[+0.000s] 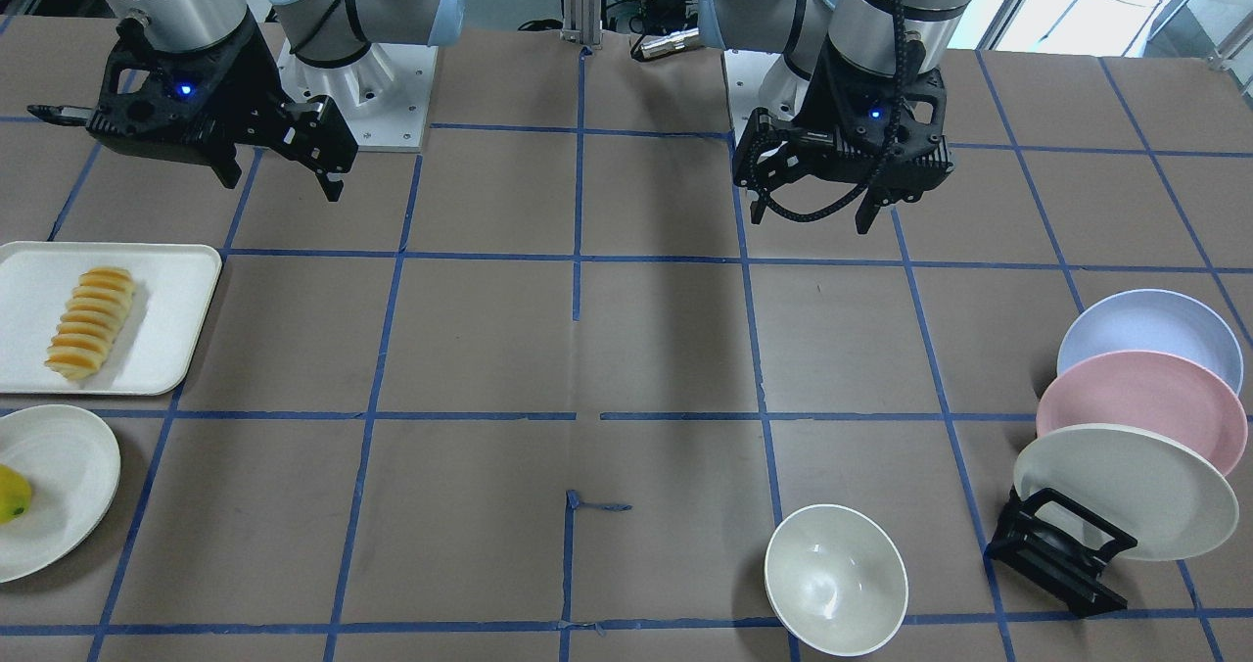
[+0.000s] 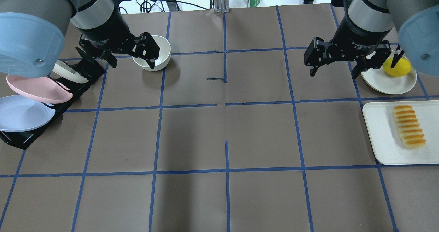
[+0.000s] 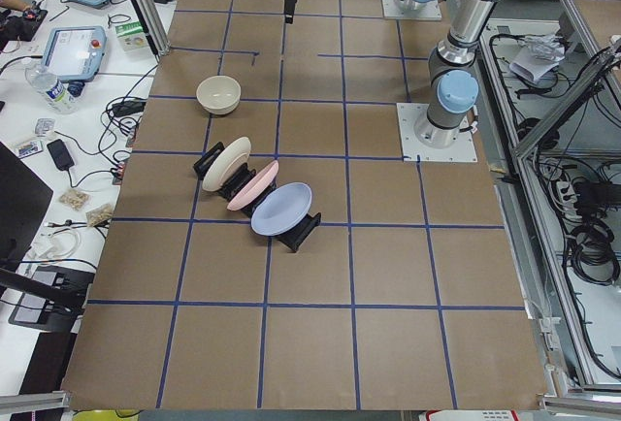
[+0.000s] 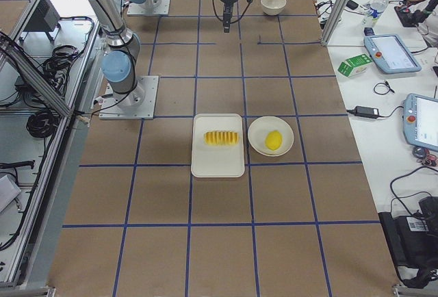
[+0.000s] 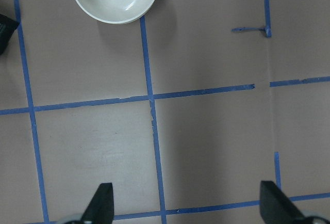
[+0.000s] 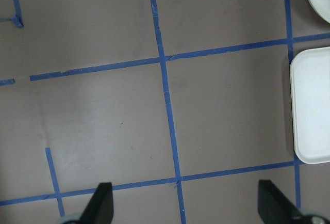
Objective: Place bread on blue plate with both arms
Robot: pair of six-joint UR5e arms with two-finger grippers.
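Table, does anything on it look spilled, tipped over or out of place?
Nothing stands out. The bread lies whole on the white tray, the blue plate leans in its rack, and the bowl sits upright.

The brown table (image 1: 489,339), ruled into squares by blue tape, carries a white rectangular tray (image 1: 166,309) just beside a round cream plate (image 1: 69,486) at the robot's right end, and a white bowl (image 1: 835,580) near a black plate rack (image 1: 1062,552) at its left
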